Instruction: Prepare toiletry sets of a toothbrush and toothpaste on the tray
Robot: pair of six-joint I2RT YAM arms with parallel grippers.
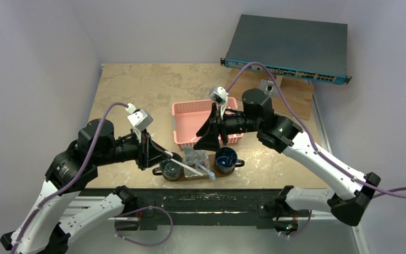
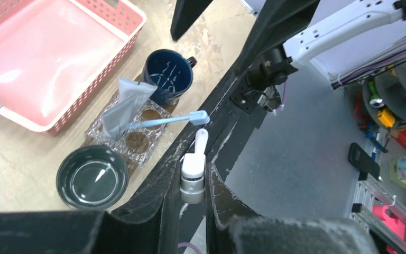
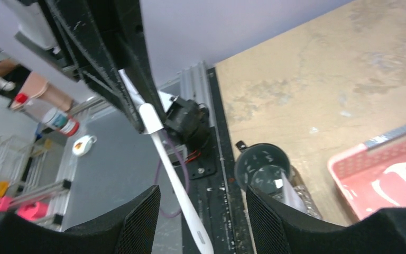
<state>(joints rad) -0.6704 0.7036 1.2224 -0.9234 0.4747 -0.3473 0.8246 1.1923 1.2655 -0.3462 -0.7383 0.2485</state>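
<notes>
Left jaws: clamped on white toothbrush, bottom centre of left wrist view.
Right jaws: apart, holding nothing, by basket, centre of top view.
Blue toothbrush: leaning in clear holder on tray, lower centre of top view.

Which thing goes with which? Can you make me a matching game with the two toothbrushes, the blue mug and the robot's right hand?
Things
A. white toothbrush
B. light blue toothbrush
C. navy mug
D. right gripper

Places and states
1. open, fingers wide apart
2. leaning in the clear holder
3. pinched in the left gripper
4. standing upright beside the clear holder

Pairs: A-3, B-2, C-4, D-1
</notes>
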